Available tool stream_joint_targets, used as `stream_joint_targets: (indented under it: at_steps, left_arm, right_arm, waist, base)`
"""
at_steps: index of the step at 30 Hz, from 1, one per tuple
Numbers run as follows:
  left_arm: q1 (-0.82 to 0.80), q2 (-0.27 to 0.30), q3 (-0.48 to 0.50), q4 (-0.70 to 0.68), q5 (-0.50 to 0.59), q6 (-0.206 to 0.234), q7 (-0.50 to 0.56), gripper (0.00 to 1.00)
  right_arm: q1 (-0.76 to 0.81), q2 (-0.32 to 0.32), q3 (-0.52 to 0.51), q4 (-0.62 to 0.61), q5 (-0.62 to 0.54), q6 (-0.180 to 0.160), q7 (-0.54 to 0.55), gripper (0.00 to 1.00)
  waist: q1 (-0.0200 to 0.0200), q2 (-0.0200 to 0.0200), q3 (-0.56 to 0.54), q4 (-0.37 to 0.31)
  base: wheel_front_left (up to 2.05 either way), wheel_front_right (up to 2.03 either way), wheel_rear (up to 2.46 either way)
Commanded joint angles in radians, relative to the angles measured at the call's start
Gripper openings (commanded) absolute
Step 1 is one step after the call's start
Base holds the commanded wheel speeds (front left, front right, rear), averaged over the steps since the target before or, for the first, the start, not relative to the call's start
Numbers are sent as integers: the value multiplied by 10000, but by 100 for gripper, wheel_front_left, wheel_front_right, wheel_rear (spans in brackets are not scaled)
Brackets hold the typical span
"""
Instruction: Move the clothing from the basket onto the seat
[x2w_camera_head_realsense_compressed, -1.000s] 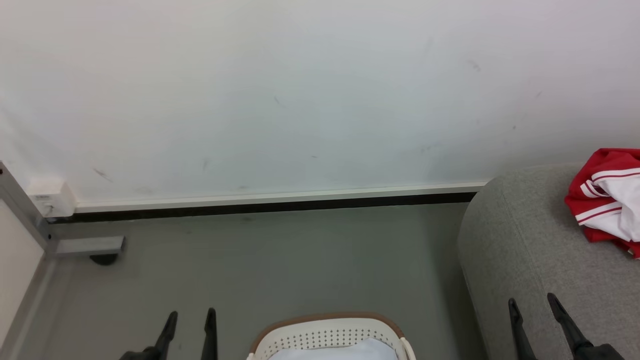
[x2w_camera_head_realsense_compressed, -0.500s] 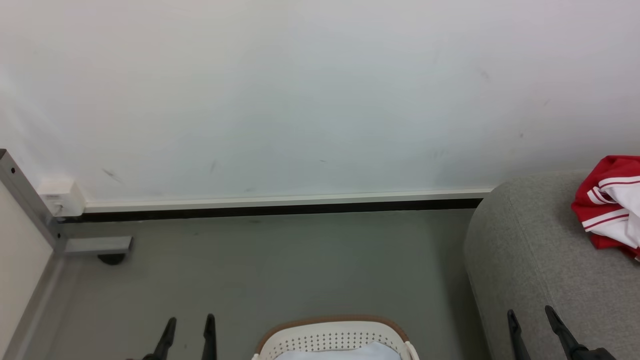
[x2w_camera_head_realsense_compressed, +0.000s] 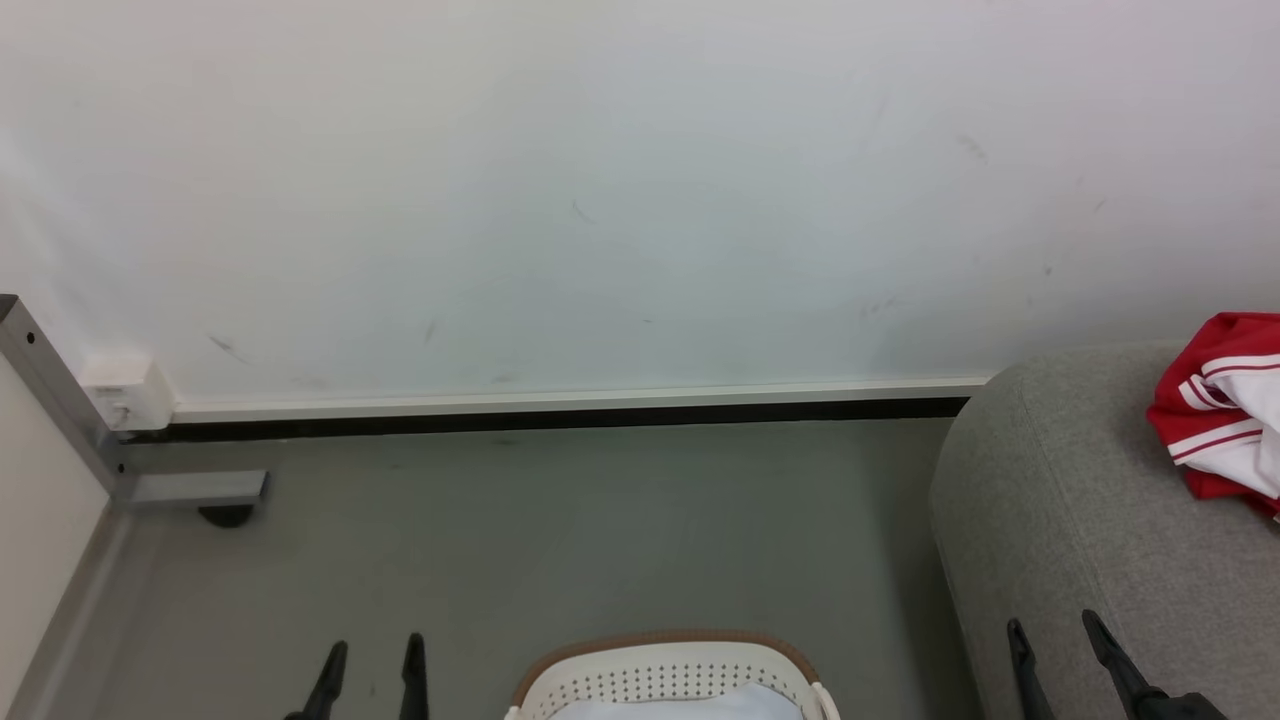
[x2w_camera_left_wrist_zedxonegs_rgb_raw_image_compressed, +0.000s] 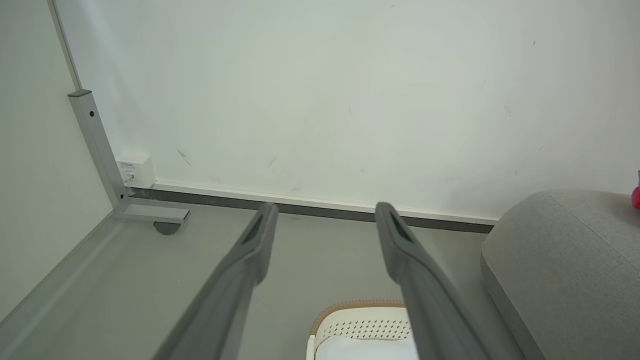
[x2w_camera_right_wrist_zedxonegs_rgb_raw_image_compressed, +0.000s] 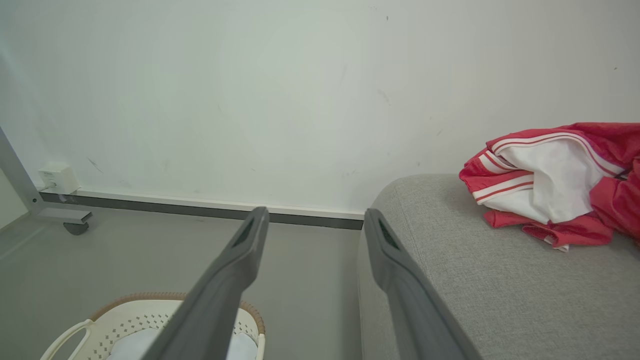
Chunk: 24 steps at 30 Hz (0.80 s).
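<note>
The red clothing (x2w_camera_head_realsense_compressed: 1222, 400), striped and panelled in white, is seen crumpled on the light-grey seat (x2w_camera_head_realsense_compressed: 1060, 520), at the right edge of the head view. The basket (x2w_camera_head_realsense_compressed: 660, 672) is set on the grey floor (x2w_camera_head_realsense_compressed: 560, 530) near the seat, to its left, and a pale whitish fabric (x2w_camera_head_realsense_compressed: 690, 705) is seen inside it. The left gripper (x2w_camera_head_realsense_compressed: 375, 648) is held left of the basket, its fingers parted with nothing between them. The right gripper (x2w_camera_head_realsense_compressed: 1052, 625) is seen against the seat's rounded corner, likewise spread and empty, well apart from the clothing. A white wall (x2w_camera_head_realsense_compressed: 600, 200) is seen behind.
</note>
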<state>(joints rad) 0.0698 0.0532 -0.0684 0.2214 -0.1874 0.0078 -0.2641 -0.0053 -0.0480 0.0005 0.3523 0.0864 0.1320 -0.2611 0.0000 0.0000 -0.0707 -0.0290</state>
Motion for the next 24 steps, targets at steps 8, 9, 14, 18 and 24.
stream_joint_targets:
  at_steps: [8,9,14,18,24]
  left_arm:
    - [51,-80,-43,449,-54,-137,26,0]
    - [-10,-79,17,484,-239,-155,105,0]
    - [-203,-75,193,524,-1215,-243,408,0]
    - [-296,-72,274,468,-1972,-280,590,0]
    - [-409,-67,389,326,-3028,-288,842,0]
  right_arm:
    - [196,69,-16,297,51,0,72,0]
    - [129,67,-76,328,243,0,157,0]
    - [-35,58,-216,303,1290,-1,472,0]
    - [-89,52,-244,201,2108,-2,640,0]
    - [-163,42,-289,57,3243,-3,873,0]
  waist:
    - [0,0,36,-20]
    - [0,0,41,-18]
    - [0,0,64,-6]
    - [0,0,84,4]
    - [0,0,116,19]
  base:
    - [0,0,0]
    - [0,0,0]
    - [0,0,0]
    - [0,0,0]
    - [0,0,0]
